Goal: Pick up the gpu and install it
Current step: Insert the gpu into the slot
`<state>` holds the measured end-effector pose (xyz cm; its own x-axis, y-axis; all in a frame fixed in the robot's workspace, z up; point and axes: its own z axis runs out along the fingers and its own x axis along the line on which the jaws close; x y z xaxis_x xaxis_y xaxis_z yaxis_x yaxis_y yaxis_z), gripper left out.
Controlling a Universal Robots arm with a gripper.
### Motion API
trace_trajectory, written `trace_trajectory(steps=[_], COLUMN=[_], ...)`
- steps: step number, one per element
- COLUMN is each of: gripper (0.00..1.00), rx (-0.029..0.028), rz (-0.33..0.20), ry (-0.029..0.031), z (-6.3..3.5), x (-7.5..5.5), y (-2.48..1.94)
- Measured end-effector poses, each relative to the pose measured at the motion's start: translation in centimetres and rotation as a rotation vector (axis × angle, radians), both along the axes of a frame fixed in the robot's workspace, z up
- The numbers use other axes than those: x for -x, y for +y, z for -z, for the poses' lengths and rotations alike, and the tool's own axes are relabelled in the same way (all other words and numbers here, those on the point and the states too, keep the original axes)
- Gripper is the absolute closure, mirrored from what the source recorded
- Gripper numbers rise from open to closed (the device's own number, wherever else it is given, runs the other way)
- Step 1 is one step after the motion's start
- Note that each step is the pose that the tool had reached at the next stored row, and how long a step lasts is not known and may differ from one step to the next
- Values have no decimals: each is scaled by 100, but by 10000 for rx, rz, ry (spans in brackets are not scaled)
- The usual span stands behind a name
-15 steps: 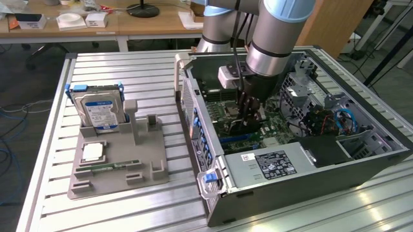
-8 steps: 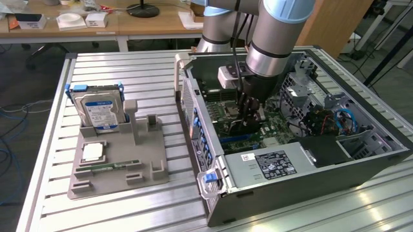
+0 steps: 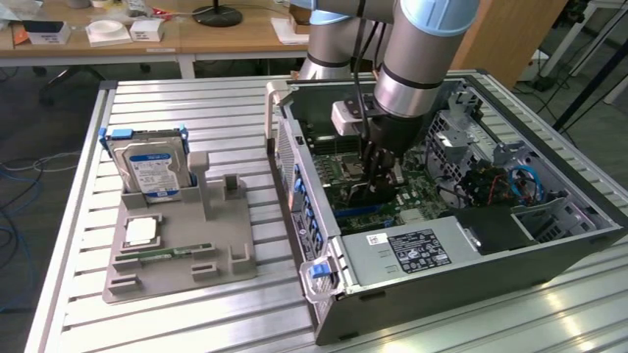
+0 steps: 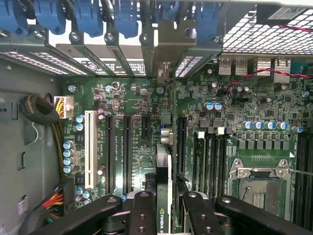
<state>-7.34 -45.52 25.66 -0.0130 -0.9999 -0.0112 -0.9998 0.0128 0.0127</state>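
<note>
Slatted aluminium forms the table [image 3: 176,309], with wooden desks seen behind it at the back of the room. On the table, toward the exterior view's right, an open computer case [image 3: 471,257] is laid on its side, its motherboard [image 3: 393,193] exposed. The arm [image 3: 424,59] is lowered into the case from above. A grey power supply [image 3: 412,250] with a black label is seated at the near end of the case, and a bundle of blue and black cables [image 3: 510,184] is seen toward the exterior view's right.

On the exterior view's left, a grey holder tray [image 3: 176,250] is set on the table. A silver hard drive [image 3: 152,170] is stood upright in it at the far end, and a narrow green memory stick [image 3: 167,254] is laid flat near the front.

The gripper [image 4: 166,205] is positioned just over the motherboard. In the wrist view the gpu [image 4: 164,196] is seen edge-on, pinched between the black fingers [image 4: 142,210], one on each side of the card. The card is held upright over the board, in line with the dark expansion slots [image 4: 126,152] and the bracket bay [image 4: 159,54] at the case's rear wall. Whether its edge has entered a slot cannot be told. A white slot [image 4: 89,149] is set beside the dark ones, and the processor socket [image 4: 257,188] is seen well apart from the card.
</note>
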Motion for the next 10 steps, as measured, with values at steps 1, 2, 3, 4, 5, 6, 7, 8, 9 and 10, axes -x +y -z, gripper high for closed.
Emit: trace_trajectory(steps=[1, 2, 3, 4, 5, 6, 7, 8, 9, 10], gripper=[74, 74, 74, 74, 74, 74, 74, 74, 74, 74], rx=[0, 0, 0, 0, 1, 1, 1, 2, 2, 1], rz=[-1, 0, 0, 0, 1, 0, -1, -1, -1, -1], ry=[1, 0, 0, 0, 0, 0, 0, 1, 1, 0], z=[0, 0, 0, 1, 0, 0, 0, 0, 0, 1], x=[0, 0, 1, 1, 0, 0, -1, 0, 0, 0], y=[-6, -13, -17, -20, -21, -21, -21, -23, -28, -29])
